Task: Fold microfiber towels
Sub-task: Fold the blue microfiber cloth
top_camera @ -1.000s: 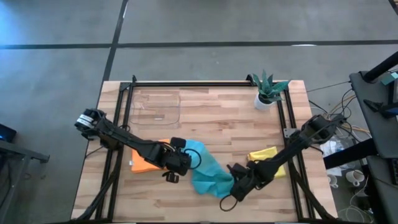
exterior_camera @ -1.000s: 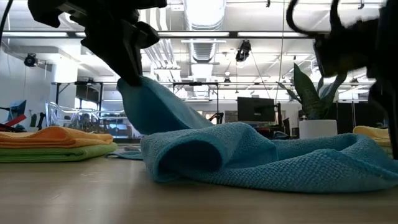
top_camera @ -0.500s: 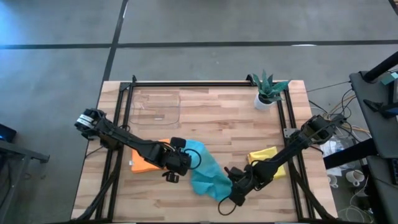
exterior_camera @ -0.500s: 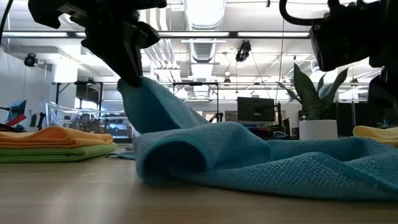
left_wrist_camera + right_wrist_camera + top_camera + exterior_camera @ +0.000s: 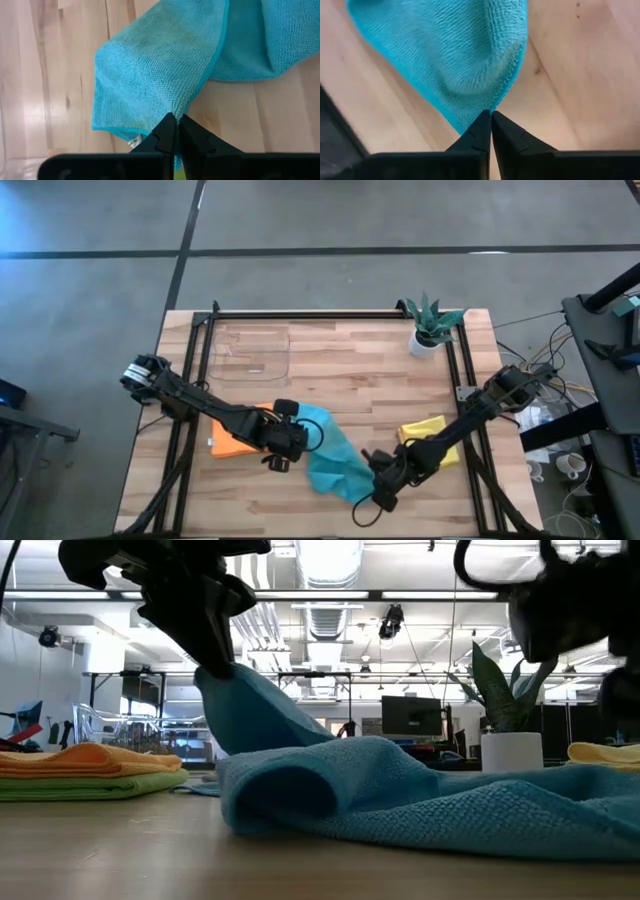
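teal towel (image 5: pixel 335 460) crumpled mid-bench (image 5: pixel 350 370), one end lifted | our left claw (image 5: pixel 176 122) pinches its raised corner | our right claw (image 5: pixel 491 116) pinches its opposite edge | orange towel (image 5: pixel 232 442) and yellow towel (image 5: pixel 424 426) flank it

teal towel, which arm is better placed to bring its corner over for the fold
Left, probably: the left gripper pinches a teal towel corner already lifted off the table, while the right gripper pinches its corner low at the front edge.

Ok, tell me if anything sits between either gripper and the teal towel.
Nothing does. The left gripper and the right gripper are each shut on an edge of the teal towel, which sags between them onto the table.
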